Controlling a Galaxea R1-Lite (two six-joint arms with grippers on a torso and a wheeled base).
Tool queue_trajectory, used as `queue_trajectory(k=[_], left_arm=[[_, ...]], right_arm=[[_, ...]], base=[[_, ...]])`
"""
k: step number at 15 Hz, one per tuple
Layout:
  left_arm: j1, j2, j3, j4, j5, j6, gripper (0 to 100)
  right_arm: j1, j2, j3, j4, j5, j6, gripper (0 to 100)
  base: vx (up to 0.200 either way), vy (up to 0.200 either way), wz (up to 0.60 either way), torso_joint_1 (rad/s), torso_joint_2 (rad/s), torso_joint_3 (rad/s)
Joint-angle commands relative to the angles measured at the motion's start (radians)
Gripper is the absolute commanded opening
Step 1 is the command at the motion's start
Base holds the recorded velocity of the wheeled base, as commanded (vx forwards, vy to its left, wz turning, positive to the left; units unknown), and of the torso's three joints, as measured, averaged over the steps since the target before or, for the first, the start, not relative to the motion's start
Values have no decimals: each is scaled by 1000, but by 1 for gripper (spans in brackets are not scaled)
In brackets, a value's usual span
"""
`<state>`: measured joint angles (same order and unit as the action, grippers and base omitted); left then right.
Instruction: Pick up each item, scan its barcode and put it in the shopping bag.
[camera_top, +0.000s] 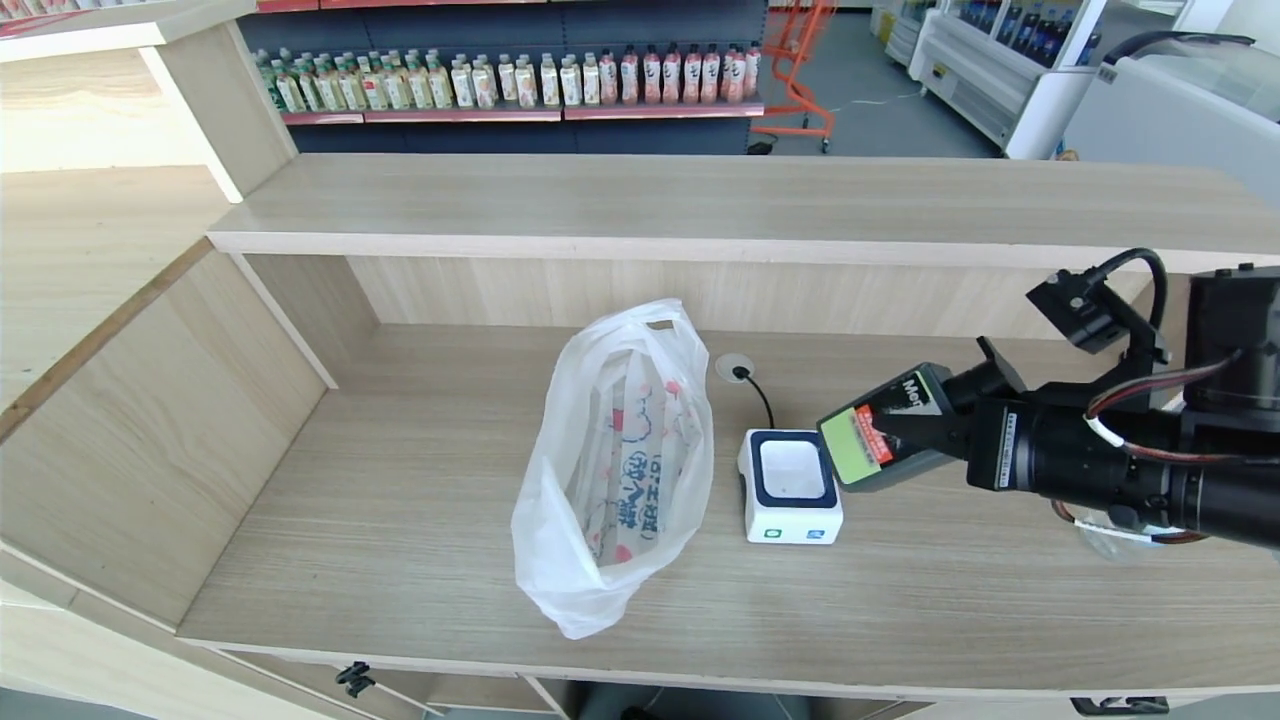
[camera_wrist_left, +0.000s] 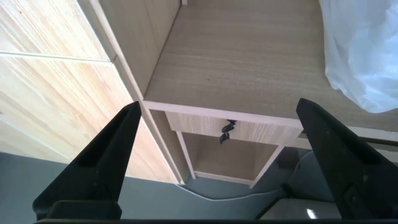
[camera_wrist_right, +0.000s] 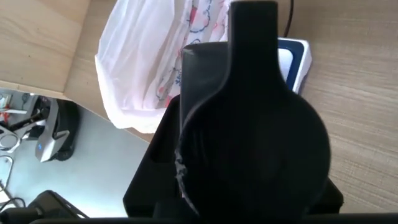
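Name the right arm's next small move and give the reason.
Probably shift the right claw slightly toward the shopping bag, bringing the box it grips over the scanner. The box hangs at the scanner's edge, not squarely above its window, so a scan looks unlikely from here.

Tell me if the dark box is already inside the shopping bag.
No, the right gripper holds the dark box beside the scanner, apart from the shopping bag.
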<state>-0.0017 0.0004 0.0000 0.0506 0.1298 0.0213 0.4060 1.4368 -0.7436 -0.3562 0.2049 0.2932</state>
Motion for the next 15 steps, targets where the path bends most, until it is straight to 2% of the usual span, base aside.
queue_trajectory(k=[1, 3, 8, 10, 13, 15], left_arm=[[0, 0, 0, 0, 1, 0, 100], [0, 1, 0, 0, 1, -4, 100], [0, 1, 0, 0, 1, -7, 100], [0, 1, 0, 0, 1, -7, 100], [0, 1, 0, 0, 1, -7, 100], [0, 1, 0, 0, 1, -7, 100]], right_arm=[[19, 24, 1, 0, 1, 0, 0], [24, 63, -6, -6, -1, -2, 0], [28, 194, -60, -6, -10, -5, 0], [91, 309, -152, -6, -55, -5, 0], [149, 430, -218, -14, -94, -8, 0], [185, 527, -253, -81, -160, -37, 0]], base=[[0, 200, 0, -2, 2, 2], [0, 200, 0, 5, 7, -2], [0, 0, 0, 0, 0, 0], [0, 0, 0, 0, 0, 0], [0, 0, 0, 0, 0, 0], [0, 0, 0, 0, 0, 0]])
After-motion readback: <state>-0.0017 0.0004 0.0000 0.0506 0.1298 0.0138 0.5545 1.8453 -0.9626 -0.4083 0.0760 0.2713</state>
